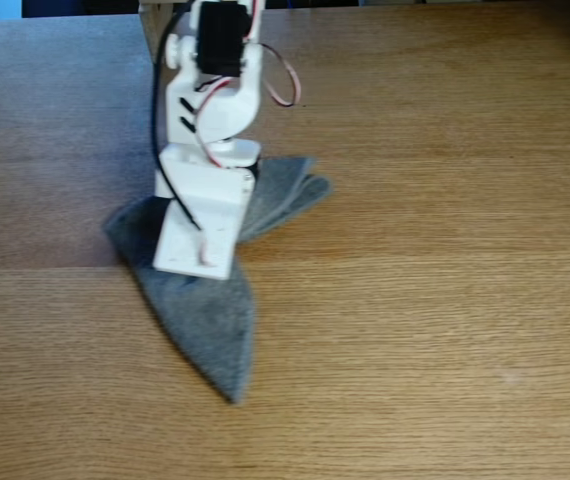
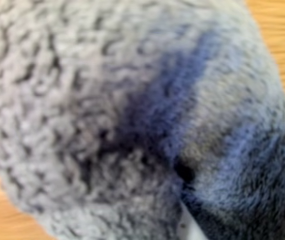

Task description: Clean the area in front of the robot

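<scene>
Grey terry cloth (image 1: 210, 320) lies crumpled on the oak-grain tabletop (image 1: 445, 300), just left of the middle of the fixed view. One long pointed corner runs toward 6 o'clock, and a folded flap reaches out toward 2 o'clock. The white plastic arm (image 1: 215, 100) comes down from 12 o'clock, with black and red cables looping along it, and its blocky hand (image 1: 197, 262) sits on top of the cloth's upper part. The fingers are hidden by the hand's body and the cloth, so whether they are spread or pinching the fabric cannot be told. A straight plank seam crosses the tabletop level with the hand. In the wrist view the looped pile of the cloth (image 2: 82, 100) is pressed close and blurred, with a dark fold running down toward 5 o'clock and strips of bare wood at 1 and 8 o'clock.
</scene>
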Robot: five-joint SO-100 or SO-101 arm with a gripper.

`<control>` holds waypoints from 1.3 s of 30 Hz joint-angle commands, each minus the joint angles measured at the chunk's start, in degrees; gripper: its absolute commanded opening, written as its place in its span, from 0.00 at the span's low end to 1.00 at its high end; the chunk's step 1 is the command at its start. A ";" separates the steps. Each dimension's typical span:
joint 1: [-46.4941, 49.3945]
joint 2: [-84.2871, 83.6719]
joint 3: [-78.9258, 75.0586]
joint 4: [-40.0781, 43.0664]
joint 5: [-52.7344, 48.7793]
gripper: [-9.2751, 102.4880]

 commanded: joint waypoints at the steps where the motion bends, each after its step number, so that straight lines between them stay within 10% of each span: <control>1: -12.83 4.04 0.26 4.04 1.41 0.08; 11: -20.65 13.89 12.39 -4.92 -1.23 0.08; 39: 36.65 69.52 39.73 26.37 -1.32 0.08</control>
